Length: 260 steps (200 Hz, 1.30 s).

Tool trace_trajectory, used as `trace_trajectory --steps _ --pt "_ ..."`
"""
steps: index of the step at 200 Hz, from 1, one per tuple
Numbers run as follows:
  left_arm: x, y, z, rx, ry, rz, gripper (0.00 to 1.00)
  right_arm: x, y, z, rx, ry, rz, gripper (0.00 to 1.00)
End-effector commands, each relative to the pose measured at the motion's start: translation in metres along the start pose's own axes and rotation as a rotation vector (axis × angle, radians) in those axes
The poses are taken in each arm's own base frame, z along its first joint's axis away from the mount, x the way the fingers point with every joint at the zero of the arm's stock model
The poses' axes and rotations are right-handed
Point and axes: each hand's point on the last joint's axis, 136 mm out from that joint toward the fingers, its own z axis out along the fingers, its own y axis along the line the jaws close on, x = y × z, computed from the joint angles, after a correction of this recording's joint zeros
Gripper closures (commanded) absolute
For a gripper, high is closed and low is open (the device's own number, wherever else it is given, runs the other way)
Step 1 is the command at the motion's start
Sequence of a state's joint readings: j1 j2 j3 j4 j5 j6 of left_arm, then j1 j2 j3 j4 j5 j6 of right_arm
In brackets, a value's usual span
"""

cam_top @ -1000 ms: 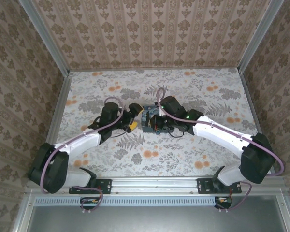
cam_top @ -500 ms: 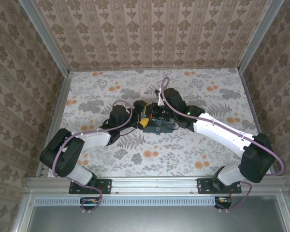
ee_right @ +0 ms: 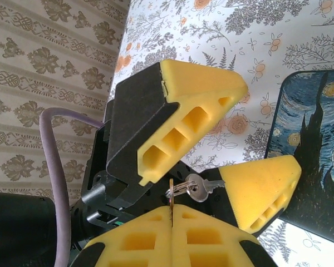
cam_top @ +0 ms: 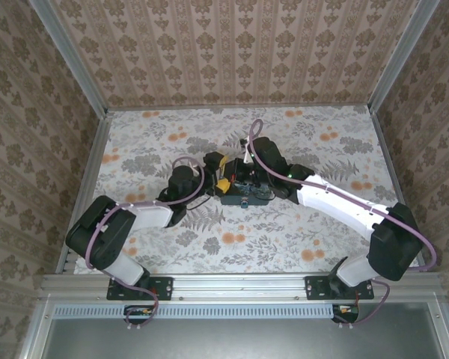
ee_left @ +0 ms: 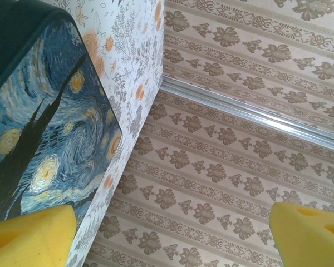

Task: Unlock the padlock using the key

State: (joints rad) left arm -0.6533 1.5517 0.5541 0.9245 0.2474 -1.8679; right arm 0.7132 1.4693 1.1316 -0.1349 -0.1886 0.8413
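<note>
Foam pads of the right pincer [ee_right: 171,214] are pressing fully together, pinching a thin metal edge joined by a ring to the silver key [ee_right: 199,189], which is dangling just above them. The left pincer [ee_left: 172,231] is gaping wide, gripping nothing, one tip beside the painted box [ee_left: 50,128] lying on the tabletop [ee_right: 278,39].

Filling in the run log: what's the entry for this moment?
left gripper: open, beside painted box | right gripper: shut on key | grippers: facing each other, close together
</note>
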Motion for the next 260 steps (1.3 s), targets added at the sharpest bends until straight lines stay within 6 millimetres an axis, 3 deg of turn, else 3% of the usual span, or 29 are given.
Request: trace_trajectory --steps 1,55,127,179,260 --pt "0.001 -0.019 -0.007 0.070 -0.008 0.000 0.08 -0.001 -0.004 0.002 0.001 -0.009 0.013 1.00" --pt "0.006 -0.031 -0.009 0.096 0.001 0.011 0.10 0.004 -0.014 0.012 0.015 0.000 0.031 1.00" --pt "0.007 -0.026 -0.010 0.092 -0.003 0.015 0.18 0.009 -0.017 0.027 -0.003 0.020 0.065 1.00" --pt "0.003 -0.019 -0.011 0.081 -0.020 0.017 0.31 0.015 -0.032 0.024 0.024 0.010 0.086 1.00" --pt "0.005 -0.013 -0.011 0.059 -0.024 0.032 0.32 0.010 -0.049 0.019 0.040 -0.029 0.132 1.00"
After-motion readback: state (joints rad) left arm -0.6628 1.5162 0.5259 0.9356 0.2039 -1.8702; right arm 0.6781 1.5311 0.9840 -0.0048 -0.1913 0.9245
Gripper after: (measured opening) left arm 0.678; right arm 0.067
